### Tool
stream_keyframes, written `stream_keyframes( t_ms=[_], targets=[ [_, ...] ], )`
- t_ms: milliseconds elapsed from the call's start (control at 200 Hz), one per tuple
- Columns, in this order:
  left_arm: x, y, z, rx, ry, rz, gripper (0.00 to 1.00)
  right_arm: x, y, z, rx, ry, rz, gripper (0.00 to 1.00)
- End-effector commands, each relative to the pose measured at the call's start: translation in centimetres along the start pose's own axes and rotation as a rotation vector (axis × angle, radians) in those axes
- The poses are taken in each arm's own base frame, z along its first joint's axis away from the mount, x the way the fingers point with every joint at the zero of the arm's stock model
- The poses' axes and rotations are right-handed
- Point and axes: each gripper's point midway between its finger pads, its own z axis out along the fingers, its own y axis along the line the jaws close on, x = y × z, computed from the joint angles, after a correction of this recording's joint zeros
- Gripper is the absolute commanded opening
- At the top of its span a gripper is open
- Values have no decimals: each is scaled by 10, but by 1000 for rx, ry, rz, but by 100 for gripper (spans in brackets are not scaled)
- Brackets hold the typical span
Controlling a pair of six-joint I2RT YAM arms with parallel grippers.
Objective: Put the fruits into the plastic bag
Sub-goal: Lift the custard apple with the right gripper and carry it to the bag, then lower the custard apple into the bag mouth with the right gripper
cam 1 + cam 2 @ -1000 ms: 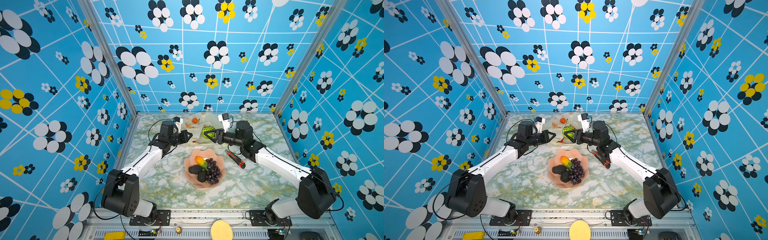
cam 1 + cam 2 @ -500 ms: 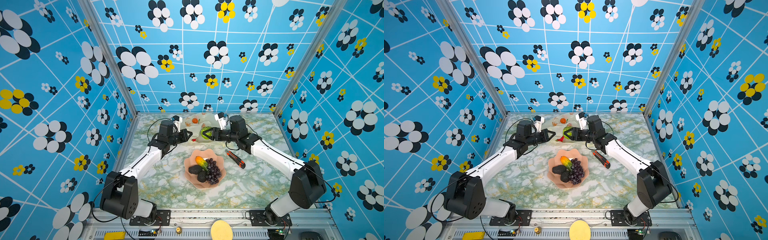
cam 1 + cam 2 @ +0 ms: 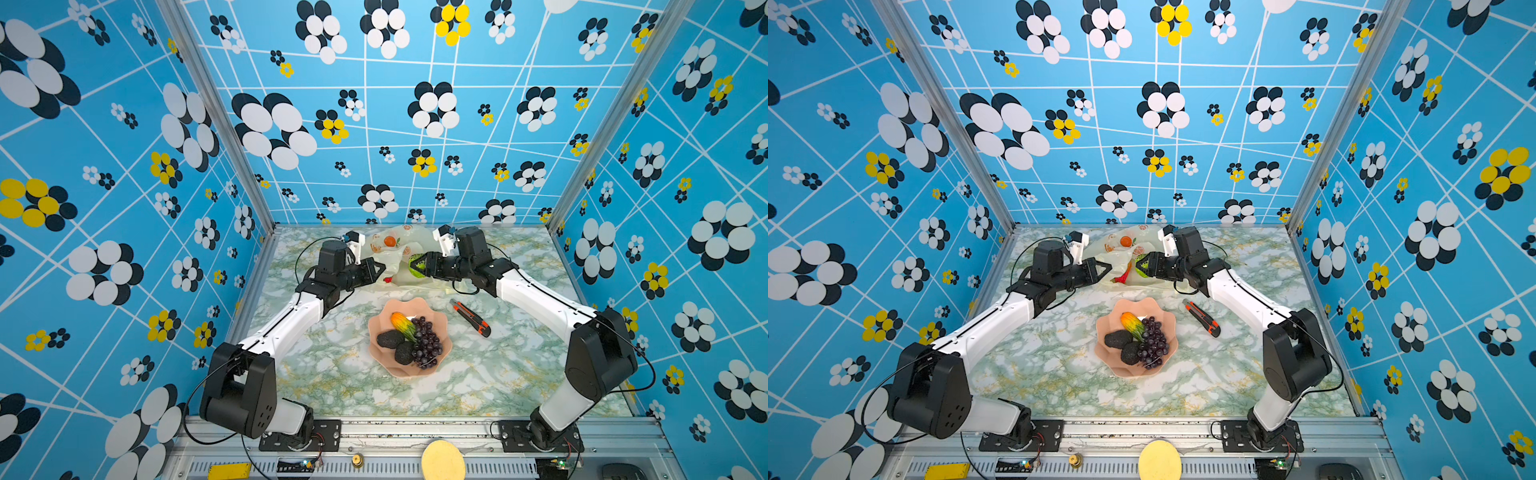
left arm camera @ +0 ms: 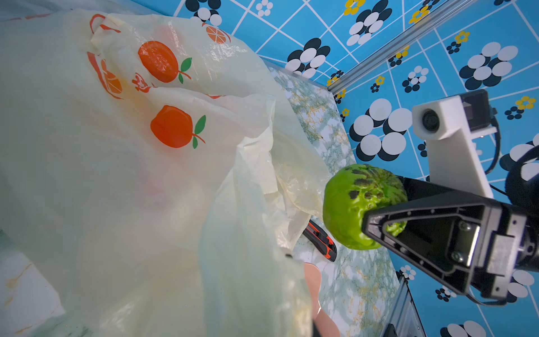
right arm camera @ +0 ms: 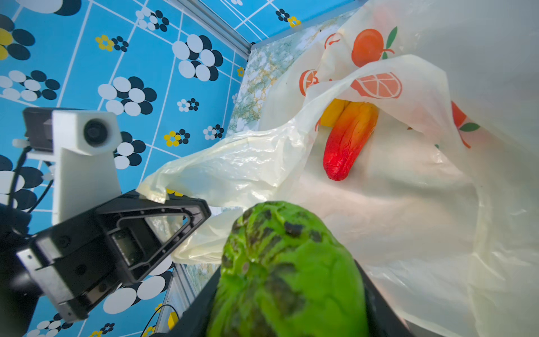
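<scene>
Now clutching green ball point(image 5: 288, 271) in half-spread right gripper point(image 3: 419, 266), pinching plastic bag point(image 4: 116, 175) in closed left gripper point(image 3: 381, 269), risking rim ahead sagging shut.

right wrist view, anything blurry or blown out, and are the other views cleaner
Right wrist view: the green ball looms close and slightly soft, with glossy highlights; the plastic bag washes out toward white. Left wrist view: nearest bag folds soft, small glare spots on the ball. Both top views: evenly lit and sharp, wide-angle stretch at the edges.
</scene>
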Motion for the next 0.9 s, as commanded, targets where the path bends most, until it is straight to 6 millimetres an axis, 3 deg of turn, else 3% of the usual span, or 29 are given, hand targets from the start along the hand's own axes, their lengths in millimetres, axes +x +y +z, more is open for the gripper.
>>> stream_keyframes(
  t_ms=[0,895],
  targets=[
    [-6,-14,-4,43,-20,17,0,-9,-7,2,29,-8,23,48],
    [-8,-22,-5,64,-28,22,0,-1,-25,52,10,103,115,47]
  ],
)
